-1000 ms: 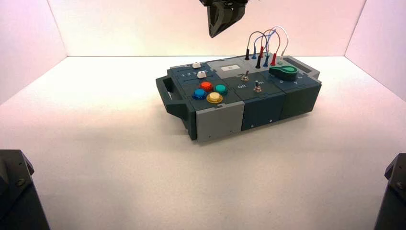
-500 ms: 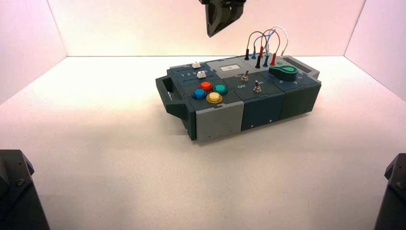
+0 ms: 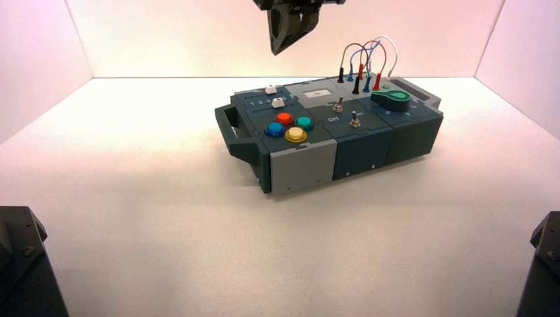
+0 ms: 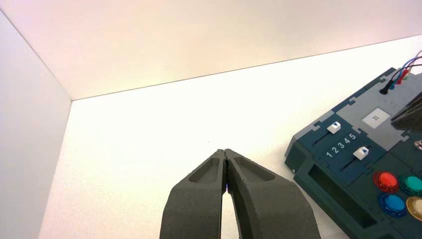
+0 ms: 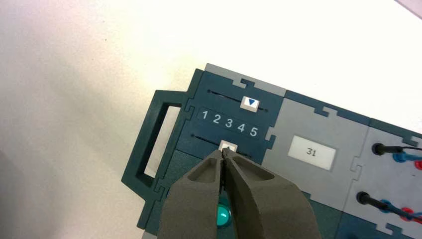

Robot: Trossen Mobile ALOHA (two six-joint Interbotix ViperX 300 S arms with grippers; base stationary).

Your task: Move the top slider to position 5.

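left gripper (image 4: pixel 225 151) parked left of box (image 3: pixel 304 165) | got 4 buttons (image 3: pixel 296 135), 2 switches (image 3: pixel 354 123), 1 green knob (image 3: pixel 391 100) | 2 white sliders, reading "1 2 3 4 5" between; top slider (image 5: pixel 250 103) at 4 | label (image 5: pixel 312 152) says "31" | right gripper (image 5: pixel 223 151) up above slider end, pinched shut on nothing, hiding buttons from own cam

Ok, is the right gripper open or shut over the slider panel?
Shut: in the right wrist view the right gripper's fingertips meet, in front of the white lower slider knob.
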